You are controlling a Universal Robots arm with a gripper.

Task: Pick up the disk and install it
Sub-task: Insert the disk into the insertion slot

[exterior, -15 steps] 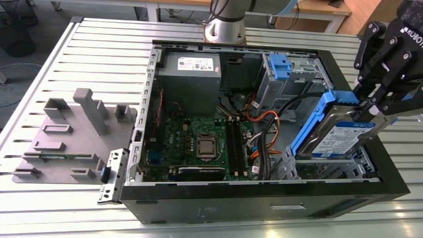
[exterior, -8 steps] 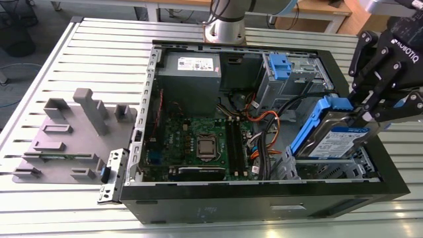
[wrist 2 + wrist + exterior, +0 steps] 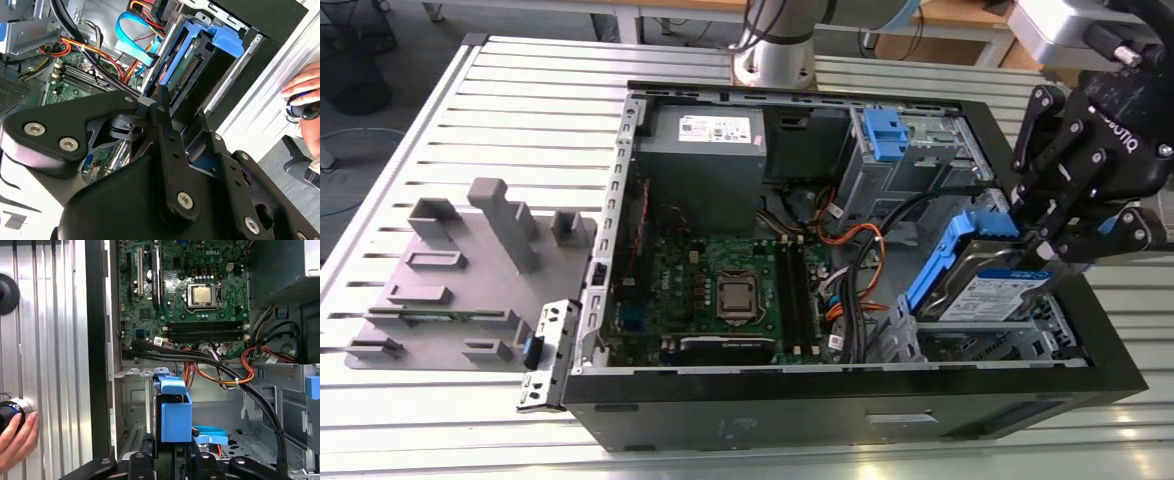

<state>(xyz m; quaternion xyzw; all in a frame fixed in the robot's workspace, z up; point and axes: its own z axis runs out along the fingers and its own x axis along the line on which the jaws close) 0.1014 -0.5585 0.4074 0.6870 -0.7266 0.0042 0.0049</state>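
Gripper (image 3: 1051, 243) clamped on disk (image 3: 985, 293), tilted over bay (image 3: 1007, 343) at exterior view's right. Rigid, dense, shock-sensitive; grip railed edges.

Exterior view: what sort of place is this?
Probably a robotics lab workbench: an open computer case sits on a slatted metal table, with the robot arm's base behind it and the claw holding the disk at the case.

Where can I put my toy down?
Bare slatted table shows at the exterior view's top left, beyond the grey fixture, and along its bottom edge, beside the computer case. Inside the case it's crowded: cables and the gripper holding the disk.
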